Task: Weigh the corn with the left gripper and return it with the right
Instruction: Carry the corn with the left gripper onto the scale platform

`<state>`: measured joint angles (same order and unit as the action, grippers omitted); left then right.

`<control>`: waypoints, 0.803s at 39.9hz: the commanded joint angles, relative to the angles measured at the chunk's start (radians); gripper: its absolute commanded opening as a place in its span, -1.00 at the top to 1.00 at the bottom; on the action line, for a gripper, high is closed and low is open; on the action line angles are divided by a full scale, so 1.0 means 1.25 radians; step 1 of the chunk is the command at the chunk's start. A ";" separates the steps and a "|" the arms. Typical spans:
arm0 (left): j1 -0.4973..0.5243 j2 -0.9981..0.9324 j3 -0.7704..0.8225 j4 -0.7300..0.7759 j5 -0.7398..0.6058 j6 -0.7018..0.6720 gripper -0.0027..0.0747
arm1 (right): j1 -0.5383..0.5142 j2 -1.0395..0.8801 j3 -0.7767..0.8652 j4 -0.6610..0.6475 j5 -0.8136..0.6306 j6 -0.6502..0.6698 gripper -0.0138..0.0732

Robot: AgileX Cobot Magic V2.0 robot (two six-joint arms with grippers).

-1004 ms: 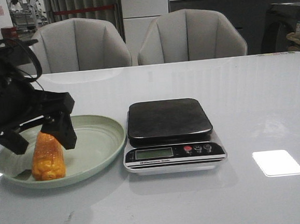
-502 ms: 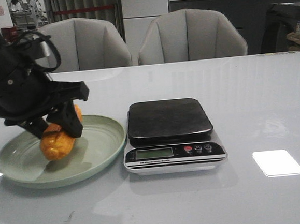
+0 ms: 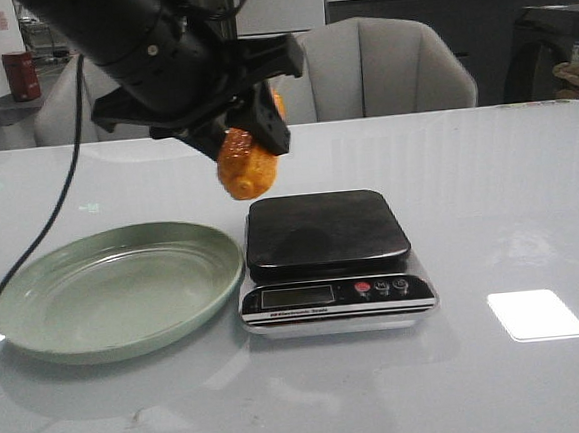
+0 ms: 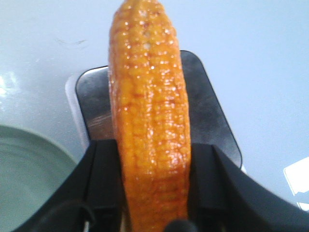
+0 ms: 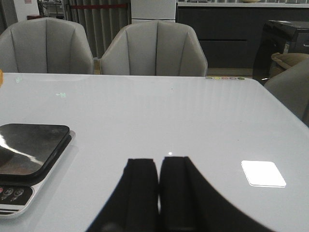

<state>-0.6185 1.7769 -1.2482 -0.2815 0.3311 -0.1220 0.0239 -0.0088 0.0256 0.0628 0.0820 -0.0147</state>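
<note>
Orange-yellow corn cob (image 3: 246, 161) is up in the air, pinched between the fingers of the black left hand (image 3: 246, 132), hanging over the near-left side of the black-topped digital scale (image 3: 328, 259). Pale green plate (image 3: 115, 290) sits bare on the white tabletop (image 3: 500, 220). Right hand (image 5: 158, 181) has its fingers partly open, holding nothing.

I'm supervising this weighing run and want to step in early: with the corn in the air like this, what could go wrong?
1. The left gripper holds the corn near one end, tilted, so it may slip or swing.
2. The corn hangs by the near-left edge of the scale platform; released here, it could roll off toward the plate.
3. A hard set-down could jolt the scale.
</note>
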 commanded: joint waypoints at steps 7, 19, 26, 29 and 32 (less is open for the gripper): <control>-0.043 0.049 -0.073 -0.028 -0.057 -0.005 0.38 | -0.002 -0.016 0.009 -0.006 -0.066 -0.007 0.28; -0.066 0.114 -0.085 -0.092 -0.107 -0.005 -0.30 | -0.002 -0.016 0.009 -0.006 -0.066 -0.007 0.28; -0.067 0.099 -0.090 -0.094 -0.093 -0.005 -0.30 | -0.002 -0.016 0.009 -0.006 -0.066 -0.007 0.28; -0.064 0.082 -0.090 -0.092 -0.087 -0.005 -0.29 | -0.002 -0.016 0.009 -0.006 -0.066 -0.007 0.28; -0.059 0.057 -0.087 -0.092 -0.082 -0.005 -0.29 | -0.002 -0.016 0.009 -0.006 -0.066 -0.007 0.28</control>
<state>-0.6951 1.9450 -1.3291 -0.3816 0.2681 -0.1220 0.0239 -0.0088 0.0256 0.0628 0.0820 -0.0147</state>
